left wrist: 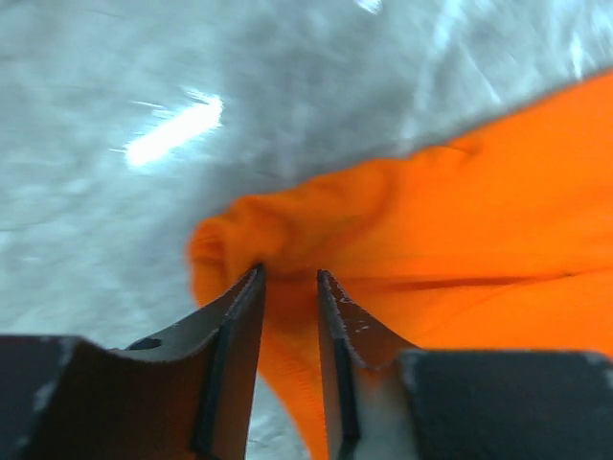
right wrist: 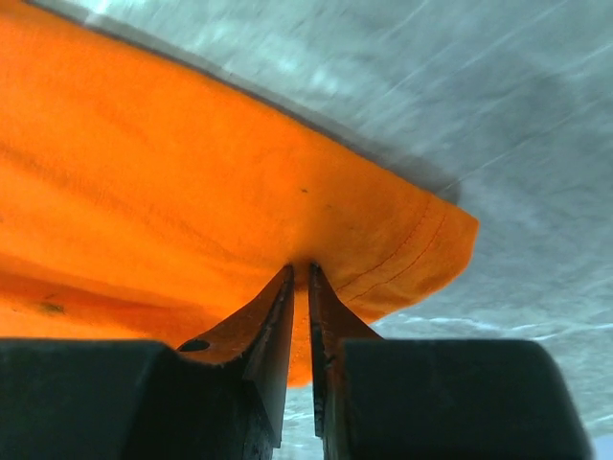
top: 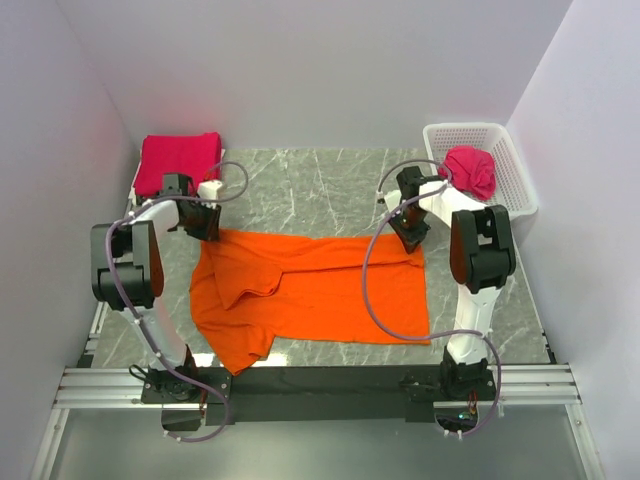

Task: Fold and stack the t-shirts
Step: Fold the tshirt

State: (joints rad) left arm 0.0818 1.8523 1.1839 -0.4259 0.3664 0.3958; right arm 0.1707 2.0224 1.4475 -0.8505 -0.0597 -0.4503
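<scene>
The bright orange t-shirt [top: 320,290] lies spread across the marble table, with its left part doubled over. My left gripper [top: 207,228] is at the shirt's far left corner. In the left wrist view [left wrist: 290,275] its jaws are partly open at a bunched fold of the orange cloth [left wrist: 460,220]. My right gripper [top: 410,240] is at the far right corner. In the right wrist view [right wrist: 300,268] its jaws are nearly closed on the hemmed edge of the shirt [right wrist: 192,192], which lies on the table. A folded crimson-pink t-shirt [top: 178,160] lies at the back left. Another crimson-pink one [top: 470,170] is crumpled in the basket.
A white plastic lattice basket [top: 512,160] stands at the back right against the wall. Pale walls close in the table on the left, back and right. Bare marble [top: 320,185] shows between the folded shirt and the basket. A metal rail runs along the near edge.
</scene>
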